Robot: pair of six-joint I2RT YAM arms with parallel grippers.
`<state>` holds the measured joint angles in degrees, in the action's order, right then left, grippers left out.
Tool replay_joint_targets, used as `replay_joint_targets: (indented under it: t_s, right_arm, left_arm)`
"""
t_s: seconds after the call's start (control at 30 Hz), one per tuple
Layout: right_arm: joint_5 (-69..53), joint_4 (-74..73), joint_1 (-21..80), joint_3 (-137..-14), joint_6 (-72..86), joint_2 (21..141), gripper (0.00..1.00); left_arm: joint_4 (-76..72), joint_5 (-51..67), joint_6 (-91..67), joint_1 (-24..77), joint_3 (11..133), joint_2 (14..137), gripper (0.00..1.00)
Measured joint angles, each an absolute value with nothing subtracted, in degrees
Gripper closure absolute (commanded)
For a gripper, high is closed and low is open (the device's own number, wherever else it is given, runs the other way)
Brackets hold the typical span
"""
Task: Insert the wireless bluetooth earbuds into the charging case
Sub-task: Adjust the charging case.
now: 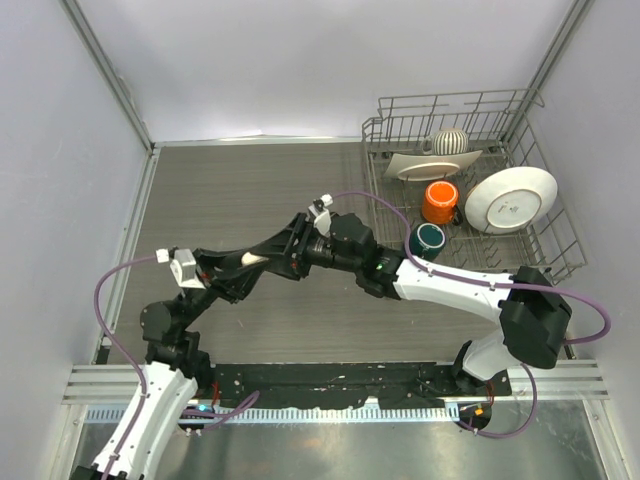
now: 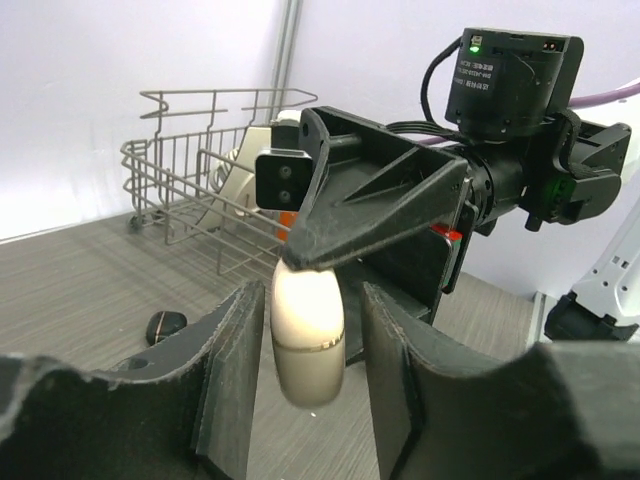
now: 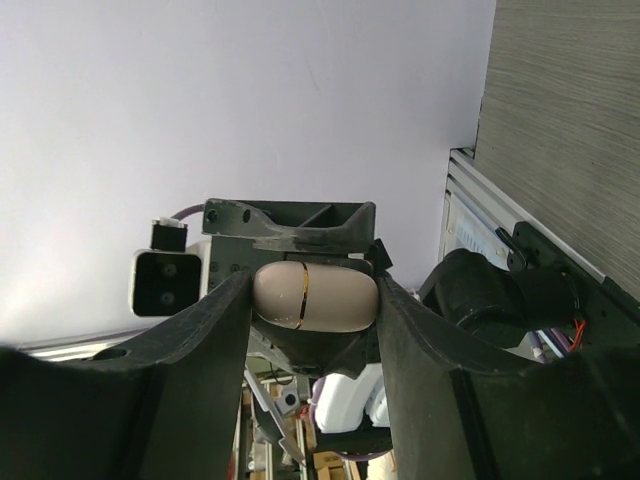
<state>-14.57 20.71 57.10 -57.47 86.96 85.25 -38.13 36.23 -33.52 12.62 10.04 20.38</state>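
Note:
A cream charging case [image 3: 312,297] with a thin gold seam is closed and held off the table, clamped end to end by my right gripper [image 3: 313,302], both pads touching it. My left gripper [image 2: 305,335] straddles the same case [image 2: 308,335] from the opposite side, and a gap shows on each side of it. In the top view both grippers meet at the case [image 1: 250,260] above the left-centre of the table. The earbuds are out of view.
A small black oval object [image 2: 165,325] lies on the table, beyond the left gripper's fingers. A wire dish rack [image 1: 530,255] at the back right holds plates, an orange mug [image 1: 439,201], a teal mug [image 1: 429,238] and a striped cup.

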Motion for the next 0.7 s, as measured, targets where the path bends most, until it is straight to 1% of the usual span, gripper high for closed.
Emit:
replay_joint_targets:
  t_s: [0.03, 0.1, 0.23, 0.37, 0.47, 0.67, 0.7]
  right_arm:
    - [-14.5, 20.9, 57.1, -57.4, 87.0, 85.3, 0.99]
    - [-14.4, 21.4, 57.0, -57.4, 87.0, 85.3, 0.99]
    - [-14.3, 21.4, 56.4, -57.4, 86.9, 85.3, 0.99]
    - [-14.9, 21.4, 55.6, -57.6, 86.9, 85.3, 0.99]
    - [-15.6, 21.5, 55.2, -57.7, 87.0, 85.3, 0.99]
    - [-15.8, 20.9, 54.7, -57.8, 86.8, 85.0, 0.99]
    - [-15.7, 20.8, 54.6, -57.8, 86.7, 84.8, 0.99]
  left_arm:
    - [-38.7, 35.6, -33.1, 12.6, 9.2, 19.5, 0.46]
    - [-39.2, 33.9, -32.4, 12.6, 7.9, 17.7, 0.44]
    - [-41.1, 32.6, -30.9, 12.6, 7.1, 16.5, 0.43]
    - [-45.1, 35.0, -29.7, 12.7, 7.1, 19.2, 0.44]
    - [-48.4, 37.5, -29.4, 12.6, 7.1, 22.9, 0.45]
    - [-51.9, 39.7, -28.1, 12.6, 7.1, 28.5, 0.53]
    - [-52.6, 39.8, -28.0, 12.6, 7.1, 29.0, 0.55]
